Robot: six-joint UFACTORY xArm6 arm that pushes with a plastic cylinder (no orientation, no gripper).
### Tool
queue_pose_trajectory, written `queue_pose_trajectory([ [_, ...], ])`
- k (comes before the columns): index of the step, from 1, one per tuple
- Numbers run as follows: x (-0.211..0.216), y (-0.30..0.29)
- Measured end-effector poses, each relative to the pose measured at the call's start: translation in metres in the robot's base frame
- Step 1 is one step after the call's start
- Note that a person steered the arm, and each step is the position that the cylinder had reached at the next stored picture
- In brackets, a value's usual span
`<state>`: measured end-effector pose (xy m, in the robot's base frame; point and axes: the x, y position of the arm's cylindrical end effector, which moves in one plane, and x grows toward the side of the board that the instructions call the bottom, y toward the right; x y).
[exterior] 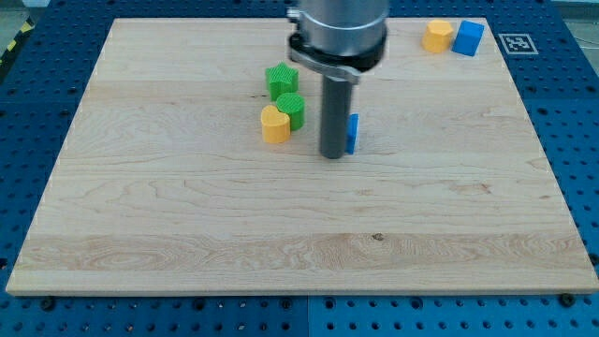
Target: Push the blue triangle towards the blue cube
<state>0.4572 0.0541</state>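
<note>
The wooden tabletop [187, 234] fills most of the view, a pale plank board lying on a blue perforated base [580, 140]. A small black-and-white marker tag [516, 43] sits on that base just past the tabletop's upper right corner.

The arm [337, 33] comes down from the view's top, a broad grey and black cylinder. From it hangs the straight dark rod [334, 112], upright, and my tip [334, 155] meets the board a little above the middle of the tabletop. There is no hand on this arm, so there is nothing to be apart or together; the rod alone does the work.

The blue triangle [352, 133] stands just to the view's right of the rod. Only a narrow blue strip of it shows, the rest is hidden behind the rod, so its shape cannot be made out here. My tip is right beside it on its left; whether they touch I cannot tell.

The blue cube [469, 37] lies well apart from it, near the tabletop's upper right corner. A yellow block [437, 36] sits just beside the cube, on its left, seemingly touching.

To the view's left of the rod there is a tight cluster of three: a green star-shaped block [282, 80] uppermost, a green round block [291, 109] below it, and a yellow heart-shaped block [274, 124] pressed against that one's lower left
</note>
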Motion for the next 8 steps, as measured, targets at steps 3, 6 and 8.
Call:
queue_pose_trajectory([
  [3,-0.026,0.046],
  [6,-0.057,0.009],
  [8,-0.068,0.131],
])
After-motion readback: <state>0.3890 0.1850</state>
